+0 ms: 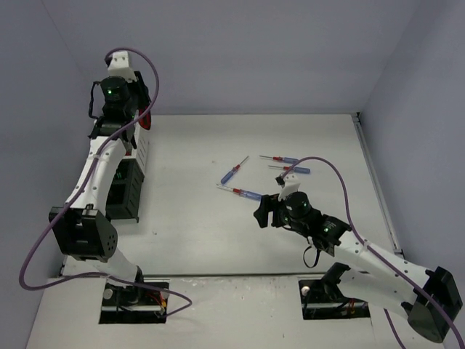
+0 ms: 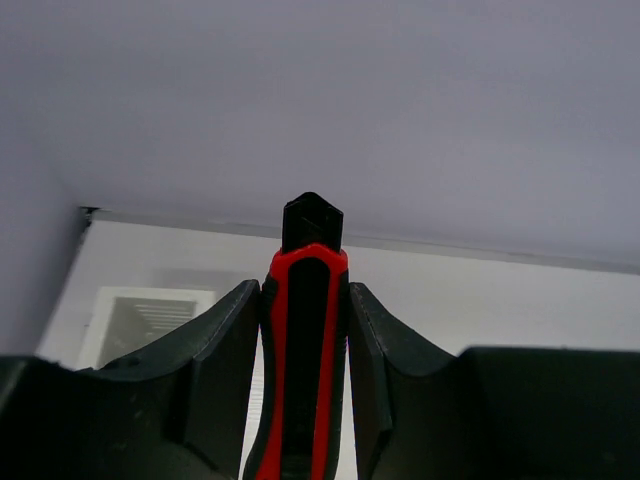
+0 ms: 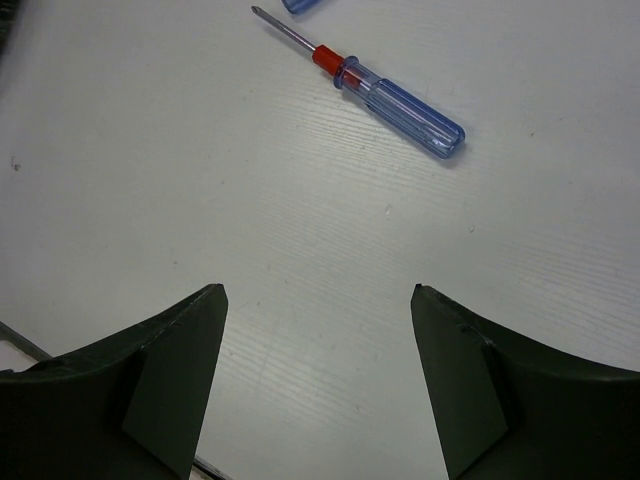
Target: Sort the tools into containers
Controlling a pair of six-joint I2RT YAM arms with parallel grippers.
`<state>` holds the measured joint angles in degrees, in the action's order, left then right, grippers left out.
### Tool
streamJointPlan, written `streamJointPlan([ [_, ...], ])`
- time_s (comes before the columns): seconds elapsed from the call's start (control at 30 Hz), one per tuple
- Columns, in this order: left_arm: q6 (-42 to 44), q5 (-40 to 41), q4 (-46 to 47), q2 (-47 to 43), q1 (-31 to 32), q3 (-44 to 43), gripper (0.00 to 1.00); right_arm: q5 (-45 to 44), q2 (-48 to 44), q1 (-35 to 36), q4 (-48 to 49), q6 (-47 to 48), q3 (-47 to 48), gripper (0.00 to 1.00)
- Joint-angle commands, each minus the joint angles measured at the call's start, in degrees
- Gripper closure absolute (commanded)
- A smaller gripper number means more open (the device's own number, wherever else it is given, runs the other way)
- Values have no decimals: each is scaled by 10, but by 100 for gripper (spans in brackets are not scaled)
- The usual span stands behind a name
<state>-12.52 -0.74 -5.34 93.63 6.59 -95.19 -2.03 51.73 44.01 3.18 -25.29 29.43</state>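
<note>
My left gripper (image 1: pixel 140 116) is raised at the far left over the row of bins and is shut on a red-and-black tool (image 2: pixel 305 330), with the handle upright between the fingers. A white slatted bin (image 1: pixel 142 151) and a black bin (image 1: pixel 123 190) stand below it; the white bin (image 2: pixel 135 322) also shows in the left wrist view. Four blue-and-red screwdrivers lie mid-table. My right gripper (image 1: pixel 266 212) is open and empty low over the table, with one screwdriver (image 3: pixel 395 95) just beyond its fingertips (image 3: pixel 210 300).
Grey walls close the table at the back and on both sides. A rail (image 1: pixel 374 182) runs along the right edge. A second blue handle tip (image 3: pixel 300 4) shows at the top of the right wrist view. The other bins are hidden under the left arm.
</note>
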Motion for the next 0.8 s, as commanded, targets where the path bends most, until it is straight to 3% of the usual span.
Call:
streamJointPlan([
  [0.0, 24, 28, 114, -26, -30, 55, 100, 7, 2, 5, 24, 22, 23, 29],
  [0.43, 52, 53, 288, 13, -108, 129, 100, 16, -18, 5, 19, 32, 1, 28],
  [0.77, 55, 30, 354, 43, -140, 176, 100, 20, -17, 5, 13, 33, -6, 28],
])
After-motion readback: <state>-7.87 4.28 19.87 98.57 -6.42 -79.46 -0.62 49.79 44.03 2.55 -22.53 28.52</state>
